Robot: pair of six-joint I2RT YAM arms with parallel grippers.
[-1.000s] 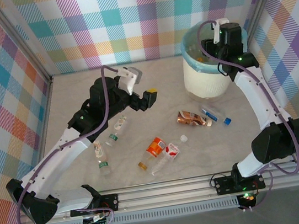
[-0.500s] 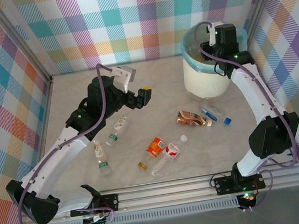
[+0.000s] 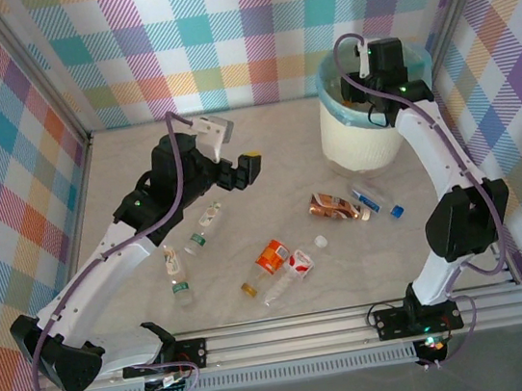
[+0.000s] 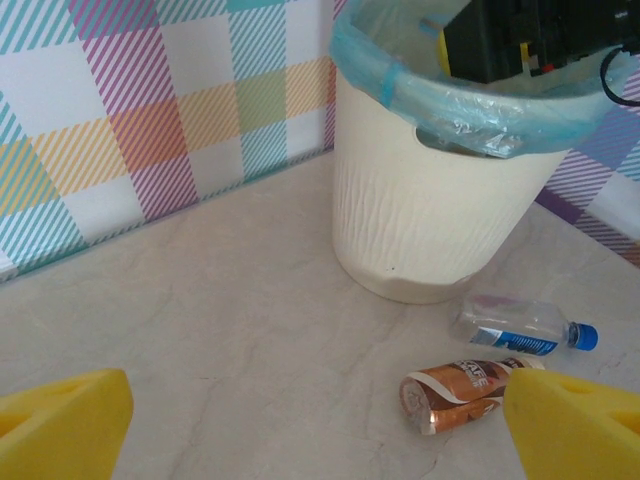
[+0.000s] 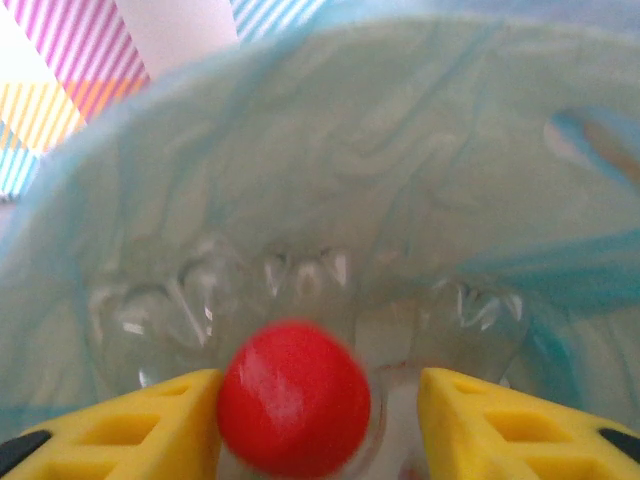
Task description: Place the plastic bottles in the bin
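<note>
I see R tool [image 5: 316, 396] open over bin [image 3: 355, 139], red-capped bottle [image 5: 294, 398] betw. its fingers, touching one only. L tool [image 4: 318, 412] wide open, empty, above table [image 3: 283, 146]; other bottles [image 3: 271, 255] lie there.

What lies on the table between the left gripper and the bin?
A brown container and a clear bottle with a blue cap. In the top external view, they lie on the table near the foot of the bin; the left wrist view agrees.
</note>
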